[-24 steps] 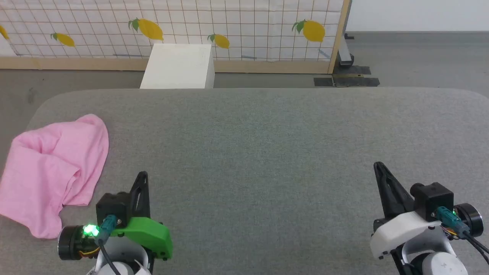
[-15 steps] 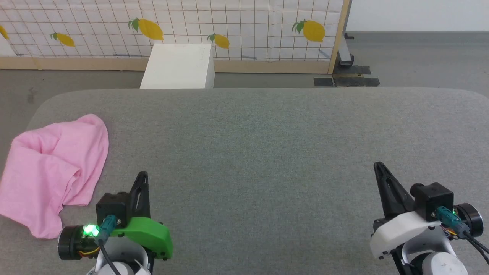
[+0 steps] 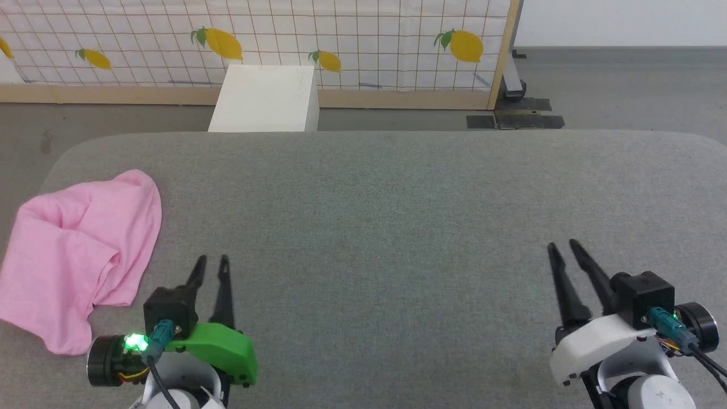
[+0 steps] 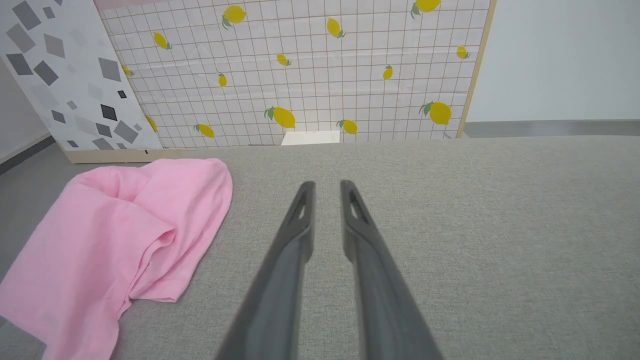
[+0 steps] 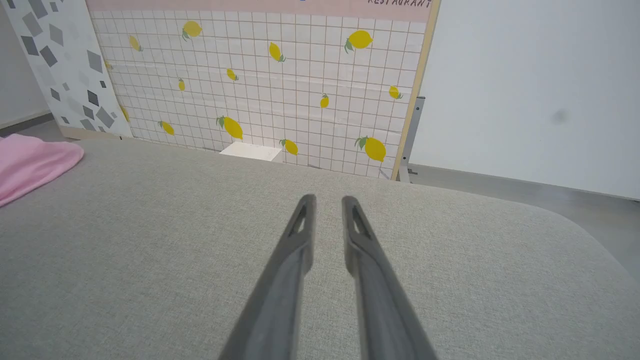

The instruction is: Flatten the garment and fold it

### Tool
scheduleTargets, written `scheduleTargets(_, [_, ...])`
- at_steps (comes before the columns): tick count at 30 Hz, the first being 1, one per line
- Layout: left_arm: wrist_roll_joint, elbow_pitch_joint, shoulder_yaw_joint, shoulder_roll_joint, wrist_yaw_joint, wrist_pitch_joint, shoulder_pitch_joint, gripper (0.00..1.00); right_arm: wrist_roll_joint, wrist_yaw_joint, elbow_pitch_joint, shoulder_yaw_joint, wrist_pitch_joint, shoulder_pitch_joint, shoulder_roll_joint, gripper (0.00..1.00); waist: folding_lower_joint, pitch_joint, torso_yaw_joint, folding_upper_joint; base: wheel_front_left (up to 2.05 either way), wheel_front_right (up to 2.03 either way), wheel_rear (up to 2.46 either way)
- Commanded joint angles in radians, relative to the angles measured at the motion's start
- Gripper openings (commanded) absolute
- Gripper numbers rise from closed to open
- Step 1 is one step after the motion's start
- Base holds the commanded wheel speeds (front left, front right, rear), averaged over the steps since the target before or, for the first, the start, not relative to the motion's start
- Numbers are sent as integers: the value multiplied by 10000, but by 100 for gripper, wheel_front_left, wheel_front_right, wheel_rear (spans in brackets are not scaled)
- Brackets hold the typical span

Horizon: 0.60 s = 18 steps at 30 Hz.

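A grey fabric bench [image 3: 397, 199] had rounded far corners. Behind it a white box [image 3: 264, 99] stood on the grey floor [image 3: 625, 85], before a wood-framed panel [image 3: 352, 40] printed with lemons. Dark flat plates [image 3: 514, 121] lay near the panel's right end.

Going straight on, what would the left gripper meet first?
Probably nothing on the table: the left gripper points past the garment, which lies to its side; beyond the far edge, likely the white box.
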Motion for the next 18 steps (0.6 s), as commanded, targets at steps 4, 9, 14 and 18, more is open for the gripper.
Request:
scheduleTargets(4, [-48,34,-38,-1,14,-46,-1,100,82,0,36,-16,-45,23,0,100,0,0,-1,0,0,0,0])
scheduleTargets(9, [-132,135,-106,-3,49,-152,-21,100,223,-1,129,-51,-150,54,0,100,0,-3,-1,0,0,0,0])
scheduleTargets(14, [-212,241,-170,-5,82,-255,-51,100,337,-1,221,-94,-252,81,1,100,0,-8,16,0,0,0,0])
scheduleTargets(18, [-277,326,-211,-6,113,-338,-75,100,426,-2,295,-121,-334,103,1,100,0,-15,66,0,0,0,0])
